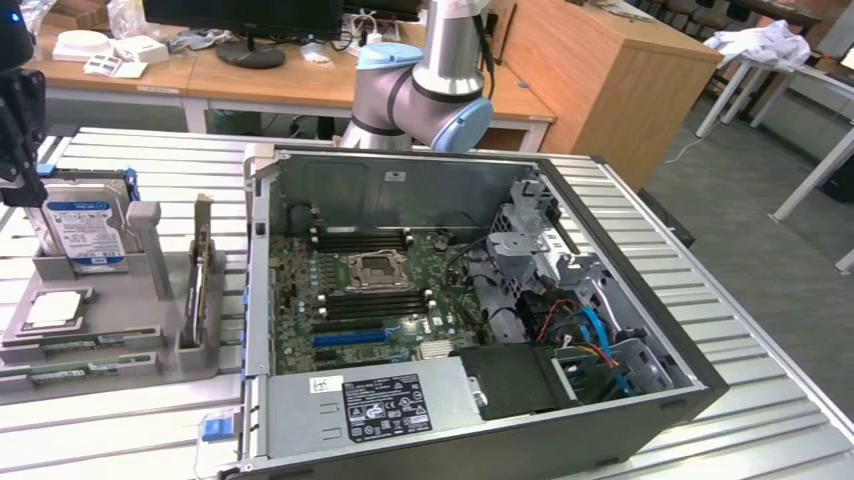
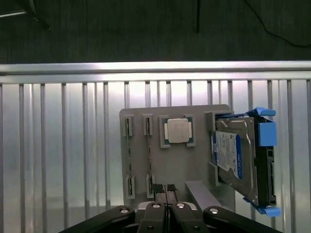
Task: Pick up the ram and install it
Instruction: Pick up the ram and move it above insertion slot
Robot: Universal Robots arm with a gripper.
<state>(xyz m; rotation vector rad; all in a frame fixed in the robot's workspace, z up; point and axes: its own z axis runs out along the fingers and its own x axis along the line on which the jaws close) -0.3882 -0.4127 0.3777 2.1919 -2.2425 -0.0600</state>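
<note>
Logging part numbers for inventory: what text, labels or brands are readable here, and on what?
No text can be quoted.
hard drive, blue-and-white label: print too small to read.
power supply, black label: print and symbols too blurred.
white sticker on the computer case: unreadable.
CPU lid: no markings legible.

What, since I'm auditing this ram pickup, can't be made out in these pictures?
- Ram sticks: wrist view, edge-on, chips and sticker too thin to see.
- Upright card: exterior view, edge-on, its face hidden.
- Motherboard ram slots: exterior view, too small to tell which are free.
</note>
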